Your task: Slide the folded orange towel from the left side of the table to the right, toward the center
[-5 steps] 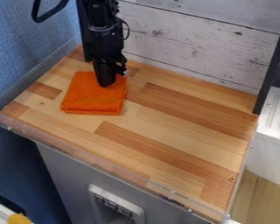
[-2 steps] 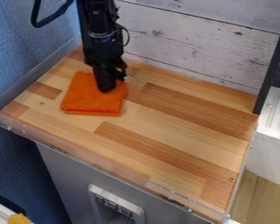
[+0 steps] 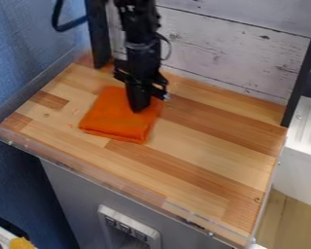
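Observation:
The black gripper (image 3: pixel 140 106) hangs down at the upper left part of the wooden counter, its tip on the upper middle of a folded orange cloth (image 3: pixel 118 121). The cloth lies flat on the wood as a rough square, turned slightly, with its near edge toward the front of the counter. Whether any fabric is pinched at the gripper's tip is hidden from this side.
The wooden counter (image 3: pixel 197 160) has a clear plastic lip along its front edge. A whitewashed plank wall (image 3: pixel 229 53) stands behind, a blue wall (image 3: pixel 22 53) on the left, and a black upright post (image 3: pixel 303 73) at the right.
The gripper has moved to the right and a little toward the front. The orange cloth has slid the same way along with it and turned slightly.

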Tool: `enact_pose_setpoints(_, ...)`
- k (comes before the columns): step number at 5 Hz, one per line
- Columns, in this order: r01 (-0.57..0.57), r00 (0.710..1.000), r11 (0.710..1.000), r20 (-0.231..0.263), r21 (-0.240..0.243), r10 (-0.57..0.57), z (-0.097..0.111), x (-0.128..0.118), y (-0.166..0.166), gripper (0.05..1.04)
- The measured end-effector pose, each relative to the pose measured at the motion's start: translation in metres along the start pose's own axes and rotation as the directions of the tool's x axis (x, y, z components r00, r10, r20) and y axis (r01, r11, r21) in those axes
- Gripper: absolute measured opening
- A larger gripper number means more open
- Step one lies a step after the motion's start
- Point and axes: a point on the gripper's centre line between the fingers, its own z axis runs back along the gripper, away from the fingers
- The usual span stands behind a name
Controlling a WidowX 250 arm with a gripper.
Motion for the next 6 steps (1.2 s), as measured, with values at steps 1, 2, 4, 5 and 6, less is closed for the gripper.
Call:
enact_pose_setpoints(1, -0.04, 0.999, 0.999, 0.0, 0.008, 0.04, -0.002, 0.005, -0.026, 0.062)
enact_pose_setpoints(2, -0.072, 0.997, 0.997, 0.012, 0.01, 0.071, -0.001, 0.012, -0.049, 0.062)
enact_pose_setpoints(4, -0.121, 0.991, 0.993, 0.065, 0.001, 0.12, 0.008, 0.03, -0.079, 0.062)
enact_pose_setpoints(5, -0.136, 0.988, 0.991, 0.072, -0.007, 0.136, 0.009, 0.035, -0.091, 0.062)
enact_pose_setpoints(6, -0.144, 0.987, 0.99, 0.071, -0.014, 0.144, 0.013, 0.038, -0.101, 0.062)
